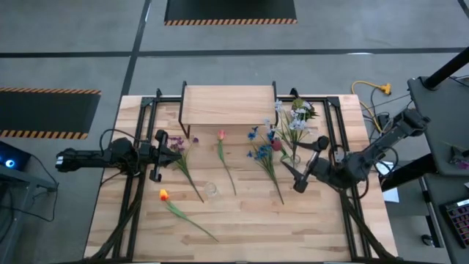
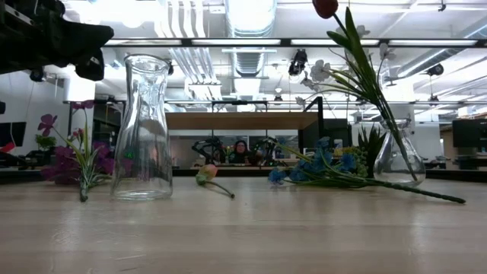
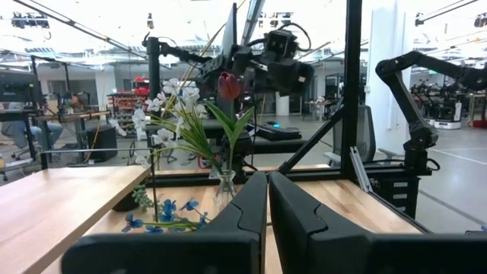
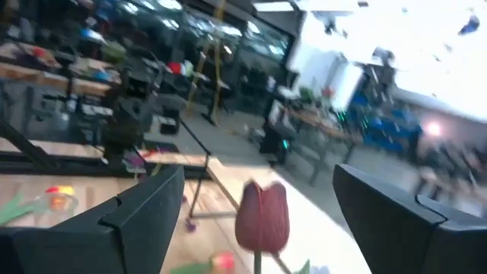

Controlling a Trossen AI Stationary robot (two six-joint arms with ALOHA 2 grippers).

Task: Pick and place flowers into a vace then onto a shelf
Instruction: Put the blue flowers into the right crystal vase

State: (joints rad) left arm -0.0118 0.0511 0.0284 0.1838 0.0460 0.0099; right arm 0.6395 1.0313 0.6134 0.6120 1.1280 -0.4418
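Right gripper (image 1: 299,163) hovering wide open, empty, by the vase (image 1: 294,156).
Left gripper (image 1: 176,150) waiting shut; next, approach a stem low.

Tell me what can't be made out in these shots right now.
- Right wrist view: dark red flower blurred; its stem is cut off by the frame's edge.
- High view: empty glass vase nearly invisible against the wood.
- Left wrist view: shut left end effector hides the table ahead.
- Low view: shelf legs are hidden behind vase and flowers.
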